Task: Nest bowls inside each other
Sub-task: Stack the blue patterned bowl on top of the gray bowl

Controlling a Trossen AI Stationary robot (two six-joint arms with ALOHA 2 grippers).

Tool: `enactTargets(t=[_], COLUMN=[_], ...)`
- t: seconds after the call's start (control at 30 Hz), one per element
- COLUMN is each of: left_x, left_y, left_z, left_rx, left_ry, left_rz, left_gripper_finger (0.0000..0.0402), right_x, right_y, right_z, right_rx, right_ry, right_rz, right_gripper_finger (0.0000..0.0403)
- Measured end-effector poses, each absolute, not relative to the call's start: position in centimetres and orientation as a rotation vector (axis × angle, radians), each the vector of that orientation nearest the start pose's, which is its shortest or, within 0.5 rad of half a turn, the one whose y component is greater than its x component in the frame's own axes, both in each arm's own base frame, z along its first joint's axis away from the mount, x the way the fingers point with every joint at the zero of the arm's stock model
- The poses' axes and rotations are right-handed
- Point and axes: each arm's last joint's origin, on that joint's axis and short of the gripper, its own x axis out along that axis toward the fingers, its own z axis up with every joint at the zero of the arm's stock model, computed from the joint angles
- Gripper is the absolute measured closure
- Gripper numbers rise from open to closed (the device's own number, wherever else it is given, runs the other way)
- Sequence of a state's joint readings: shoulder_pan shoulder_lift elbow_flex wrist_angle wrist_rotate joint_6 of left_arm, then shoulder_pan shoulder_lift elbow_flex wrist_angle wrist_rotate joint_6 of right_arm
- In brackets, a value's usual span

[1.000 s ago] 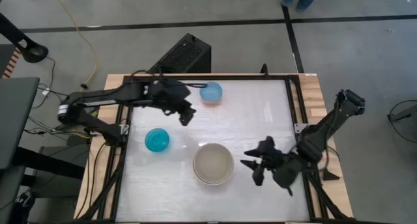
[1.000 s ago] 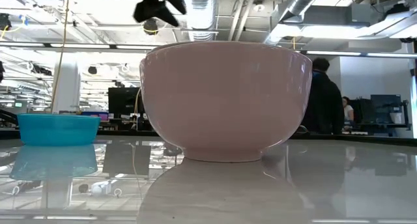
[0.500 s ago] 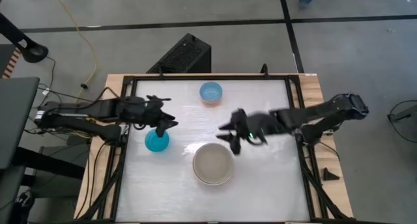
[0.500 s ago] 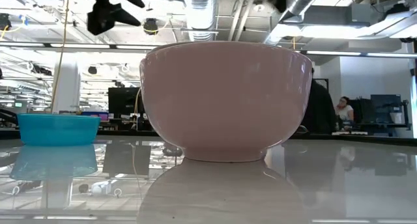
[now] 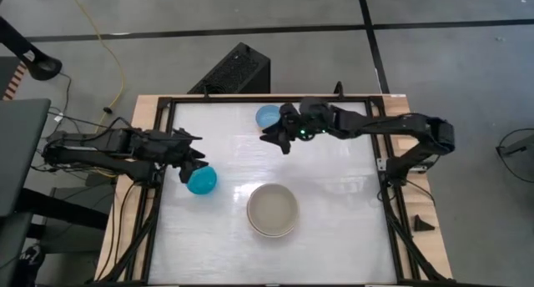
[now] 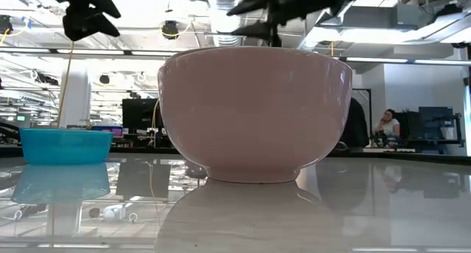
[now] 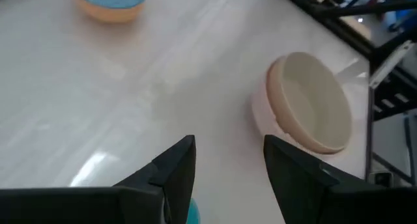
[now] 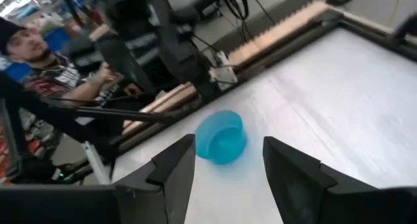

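A bright teal bowl (image 5: 201, 180) stands on its base at the table's left. A light blue bowl (image 5: 267, 117) stands at the far middle; in the left wrist view an orange wall (image 7: 111, 12) shows under its blue rim. Two large pale bowls (image 5: 273, 210) sit nested near the front, a cream one (image 7: 313, 100) inside a pinkish-beige one (image 6: 254, 113). My left gripper (image 5: 193, 156) hangs open just far-left of the teal bowl, above the table. My right gripper (image 5: 271, 138) hangs open beside the light blue bowl and points toward the table's left, at the teal bowl (image 8: 221, 138).
A black frame (image 5: 371, 137) borders the white tabletop, with wooden strips outside it. Bare tabletop lies between the bowls and along the right side. A black box (image 5: 238, 68) sits on the floor beyond the far edge. People (image 8: 39, 55) sit in the room behind.
My left gripper has drawn back from beside the light blue bowl toward the table's left and near side and now hangs by the teal bowl. My right gripper has swept from right of the nested pale bowls across to the far middle, turning toward the table's left. No bowl has moved.
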State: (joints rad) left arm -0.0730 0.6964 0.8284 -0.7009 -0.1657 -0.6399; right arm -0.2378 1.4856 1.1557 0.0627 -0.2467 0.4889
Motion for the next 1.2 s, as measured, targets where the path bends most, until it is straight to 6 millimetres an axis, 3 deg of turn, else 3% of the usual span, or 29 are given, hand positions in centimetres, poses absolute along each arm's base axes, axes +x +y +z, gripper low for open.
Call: enactTargets(t=[0.33, 0.53, 0.8, 1.2], left_x=[11.9, 11.9, 12.2, 12.4], left_y=[-0.4, -0.3, -0.2, -0.2], left_z=[31.6, 31.4, 31.3, 31.4], left_rx=[-0.561, -0.613, -0.643, -0.733], left_ry=[0.48, 0.489, 0.475, 0.435], left_rz=[0.299, 0.335, 0.396, 0.431], left_gripper_finger=[0.0231, 0.0231, 0.0231, 0.0231], right_x=[35.3, 34.5, 33.6, 36.8], right_y=[-12.6, -14.6, -15.7, -18.5], right_z=[25.3, 24.7, 22.5, 20.3], right_rx=[0.631, 0.403, 0.16, 0.031], right_ry=[0.439, 0.473, 0.695, 0.874], right_rz=[-0.001, -0.072, -0.052, -0.008], right_gripper_finger=[0.0191, 0.0191, 0.0191, 0.0191])
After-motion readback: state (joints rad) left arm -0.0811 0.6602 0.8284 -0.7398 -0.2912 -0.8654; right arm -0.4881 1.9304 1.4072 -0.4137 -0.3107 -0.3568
